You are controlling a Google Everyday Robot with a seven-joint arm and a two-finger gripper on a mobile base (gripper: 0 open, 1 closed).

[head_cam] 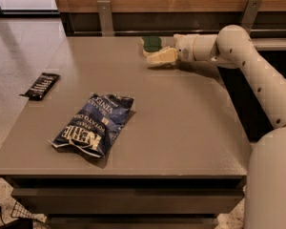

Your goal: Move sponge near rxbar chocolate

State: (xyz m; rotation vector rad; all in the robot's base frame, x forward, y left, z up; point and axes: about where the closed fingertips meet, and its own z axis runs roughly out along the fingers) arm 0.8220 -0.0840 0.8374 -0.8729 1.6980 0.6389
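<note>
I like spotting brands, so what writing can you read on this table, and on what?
"KETTLE": large white letters on the blue chip bag, upside down to the camera; its smaller lines are blurred.
rxbar chocolate: white lettering, too small to read.
sponge and gripper beside it at the far edge of the table: no text.

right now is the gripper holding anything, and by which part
It cannot be told. The gripper is right against the sponge at the far edge of the table, covering its near side, but no hold shows.
</note>
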